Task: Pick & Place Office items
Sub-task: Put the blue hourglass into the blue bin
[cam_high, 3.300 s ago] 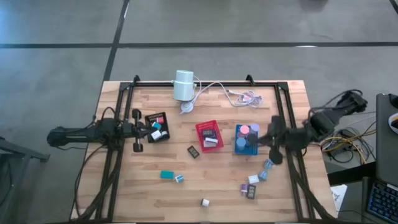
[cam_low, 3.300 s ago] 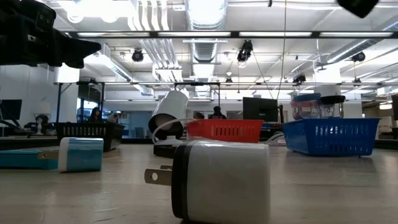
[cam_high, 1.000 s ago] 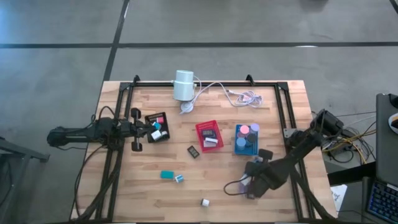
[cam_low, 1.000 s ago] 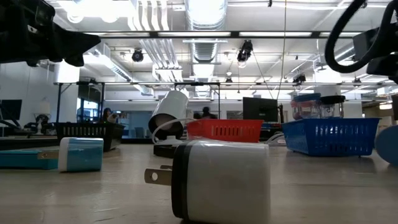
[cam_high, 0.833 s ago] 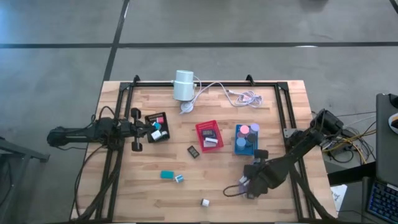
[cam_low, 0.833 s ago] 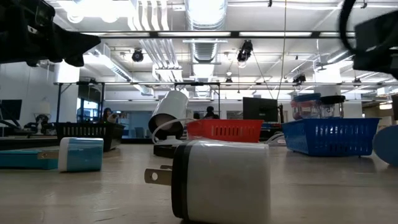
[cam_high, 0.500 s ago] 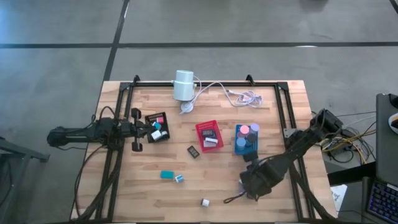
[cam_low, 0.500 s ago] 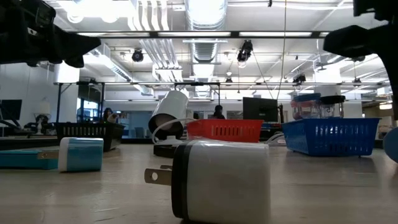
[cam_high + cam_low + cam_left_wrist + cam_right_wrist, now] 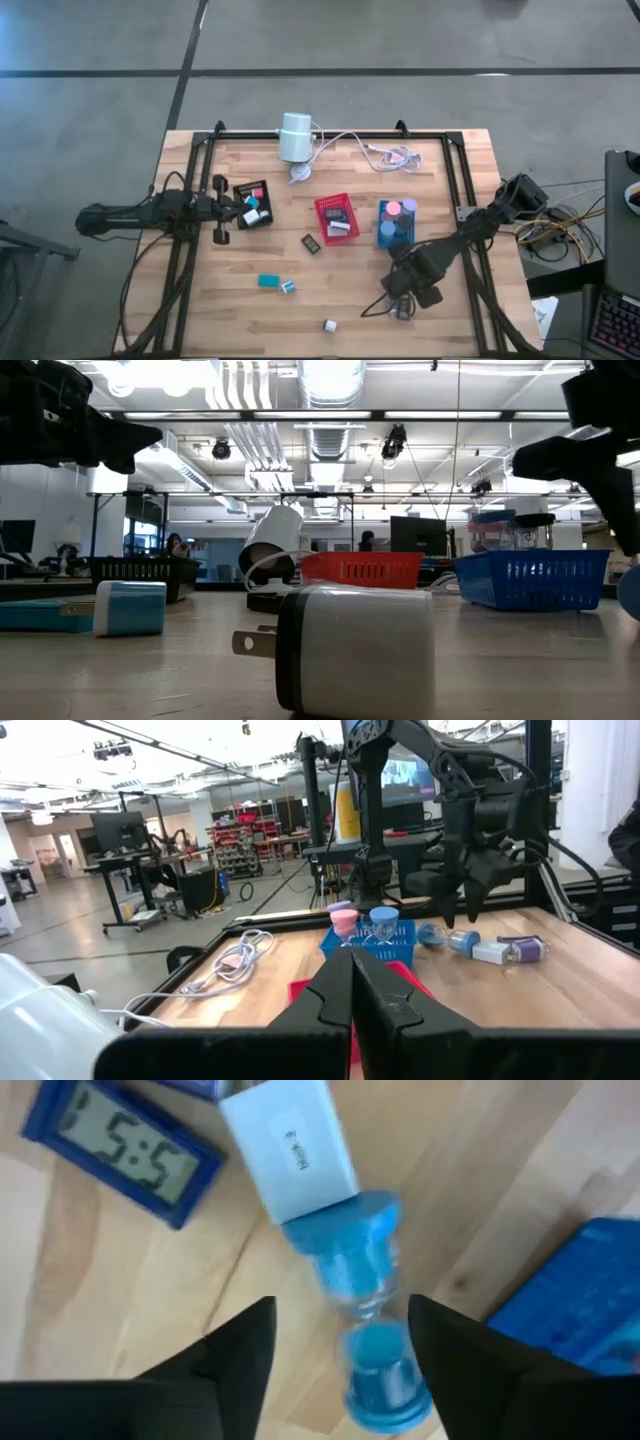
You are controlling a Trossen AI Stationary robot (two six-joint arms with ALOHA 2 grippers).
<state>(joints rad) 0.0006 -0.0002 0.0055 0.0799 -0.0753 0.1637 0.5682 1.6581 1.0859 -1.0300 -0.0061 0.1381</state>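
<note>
The office items lie scattered on the wooden table. My right gripper hangs open over the table's near right, fingers pointing down. Its two fingers stand on either side of a blue hourglass that lies on its side; the left wrist view shows the fingers above it. Beside the hourglass lie a white block and a small blue digital clock. My left gripper waits shut by the black tray at the left.
A red tray and a blue tray stand mid-table. A white cylinder with its cable lies at the far edge. A teal block, a dark piece and a white plug lie loose.
My right arm has drawn its wrist a little toward the near edge over the items at the near right. In the low view its gripper has come down into the picture's upper right.
</note>
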